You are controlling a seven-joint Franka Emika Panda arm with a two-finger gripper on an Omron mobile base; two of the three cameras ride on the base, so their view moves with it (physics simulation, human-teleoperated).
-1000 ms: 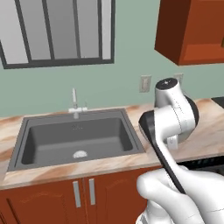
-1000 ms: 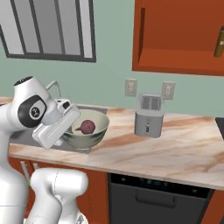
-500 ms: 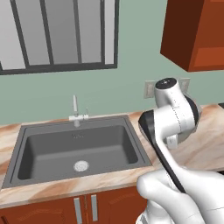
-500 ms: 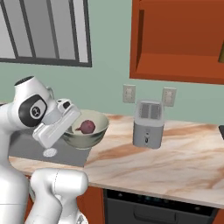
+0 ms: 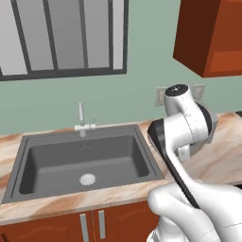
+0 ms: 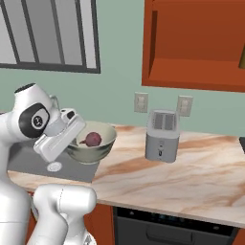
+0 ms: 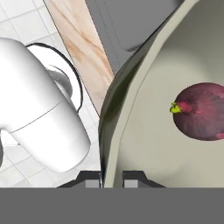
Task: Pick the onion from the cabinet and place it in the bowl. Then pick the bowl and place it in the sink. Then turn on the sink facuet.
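**Bowl held by its rim at the sink's edge**

Since a second ago, your base cameras have shifted — the sink now sits lower and looks larger in the left base view, and the cabinet looms larger in the right base view; that is the cameras moving with the base, not the fixtures. Your bowl stays clamped at the gripper, and it has lifted off the counter.

You have the jaws nearly closed, pinched on the bowl's thin rim. In the hand view the two dark fingertips stand one on each side of the rim, outer wall to one side and pale inner wall to the other.

Your onion lies inside the bowl on its floor, reddish-purple with a small green tip, apart from the gripped rim. In the right base view you see it resting low in the bowl, just past the hand.

You are holding the bowl in the air above the sink's right edge — the dark basin lies under its left side and the marbled counter under its right. A toaster stands upright on the counter, well apart to the right of the bowl.

Your sink facuet stands upright behind the basin, below the window. The drain shows pale on the basin floor.
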